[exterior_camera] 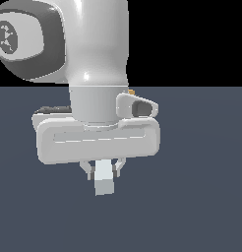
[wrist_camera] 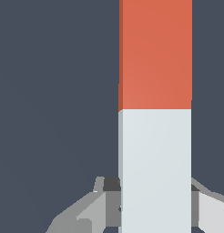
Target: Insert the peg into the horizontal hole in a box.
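Two fingers (wrist_camera: pixel 109 200) of the gripper (exterior_camera: pixel 103 170) are clamped on the peg (wrist_camera: pixel 155 136) at its pale end. Bare grey floor (exterior_camera: pixel 201 197) lies open all around the peg. Its long axis runs straight out from the gripper, orange half farthest.

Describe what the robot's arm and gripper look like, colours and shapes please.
The arm is glossy white with a dark grey joint cap bearing a round dark grey emblem on a white panel. The gripper has a wide, rounded white body with a recessed panel line, and short pale grey fingers with darker grey pads.
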Robot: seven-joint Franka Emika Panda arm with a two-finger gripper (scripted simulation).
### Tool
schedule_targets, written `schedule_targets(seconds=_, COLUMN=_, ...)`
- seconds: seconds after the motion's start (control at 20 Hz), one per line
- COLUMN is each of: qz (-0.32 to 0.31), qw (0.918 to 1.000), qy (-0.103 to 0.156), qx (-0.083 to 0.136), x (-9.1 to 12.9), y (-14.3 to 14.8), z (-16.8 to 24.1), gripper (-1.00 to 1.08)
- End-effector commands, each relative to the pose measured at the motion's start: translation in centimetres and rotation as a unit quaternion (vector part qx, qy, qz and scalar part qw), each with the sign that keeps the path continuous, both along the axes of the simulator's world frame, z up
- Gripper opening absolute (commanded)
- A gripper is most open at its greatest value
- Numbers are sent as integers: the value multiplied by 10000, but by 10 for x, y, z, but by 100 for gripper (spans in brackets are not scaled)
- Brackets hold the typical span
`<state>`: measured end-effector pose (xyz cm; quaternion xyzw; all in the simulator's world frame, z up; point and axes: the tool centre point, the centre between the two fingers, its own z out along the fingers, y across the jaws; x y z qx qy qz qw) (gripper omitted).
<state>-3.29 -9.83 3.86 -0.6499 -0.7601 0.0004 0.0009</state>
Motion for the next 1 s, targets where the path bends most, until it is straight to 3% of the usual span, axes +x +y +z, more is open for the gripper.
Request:
schedule_targets(seconds=0.0, qz=-12, qw=10000, qy=-9, qx=-2, x=2, y=33, z=4, gripper=-100)
schedule_targets(seconds=0.5, qz=-43, qw=10000, qy=-9, qx=-3, x=14, y=149, z=16, gripper=-100)
schedule_targets(seconds=0.95, qz=-58, qw=10000, qy=-9, qx=-3, x=21, y=199, z=21, gripper=-100)
